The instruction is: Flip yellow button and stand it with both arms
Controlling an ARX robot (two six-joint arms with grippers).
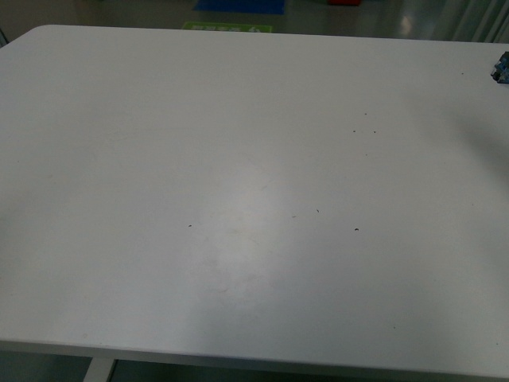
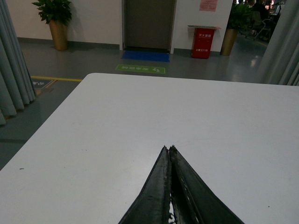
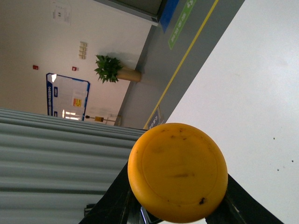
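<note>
The right pincer (image 3: 176, 205) grips the yellow button (image 3: 177, 170) between its fingers; the left pincer (image 2: 169, 148) is closed.

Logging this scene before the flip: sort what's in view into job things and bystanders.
Job: yellow button, clamped in the right gripper; left gripper, shut, empty; white table.
Just lying about: small blue-black piece at the table's far right; potted plant and red cabinet beyond.

Smooth scuffed plastic cap on yellow button (image 3: 177, 172); table (image 1: 159, 119) smooth white, faint sheen
</note>
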